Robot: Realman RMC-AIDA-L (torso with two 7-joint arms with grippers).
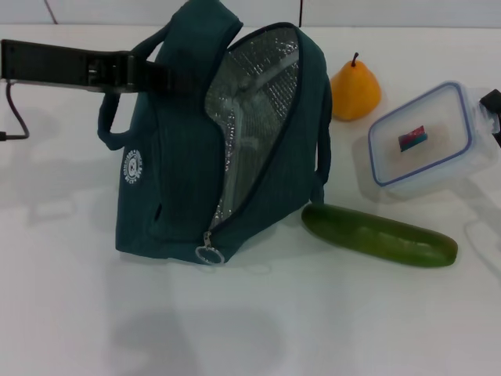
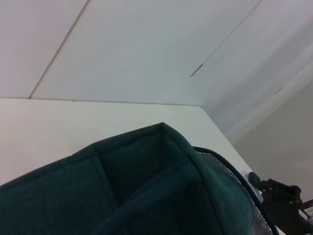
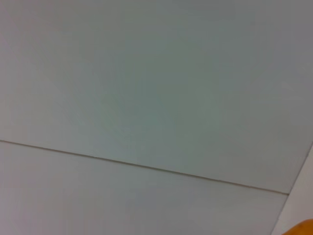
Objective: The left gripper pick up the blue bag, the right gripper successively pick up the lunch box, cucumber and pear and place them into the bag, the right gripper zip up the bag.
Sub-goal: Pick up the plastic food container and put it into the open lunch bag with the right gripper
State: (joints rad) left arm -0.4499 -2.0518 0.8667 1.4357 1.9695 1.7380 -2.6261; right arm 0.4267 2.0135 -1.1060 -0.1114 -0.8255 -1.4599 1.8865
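- So far only step one is done: left end effector (image 1: pixel 145 72), upper left of frame, is clamped on the blue bag (image 1: pixel 180 157) handle; bag centre, unzipped.
- Cucumber, pear (image 1: pixel 356 90) lie on the bench (image 1: pixel 78 313), right of frame.
- Right end effector (image 1: pixel 493 106) at right edge; it holds up the lunch box.

A plain white, matte surface (image 1: pixel 258 329) fills most of the scene, evenly lit, with soft grey shadows lying across it. Behind it rises a pale wall of large smooth panels (image 2: pixel 142 54) divided by thin dark seams. To one side, beyond the surface's far corner, a grey-beige floor (image 2: pixel 288 132) shows.
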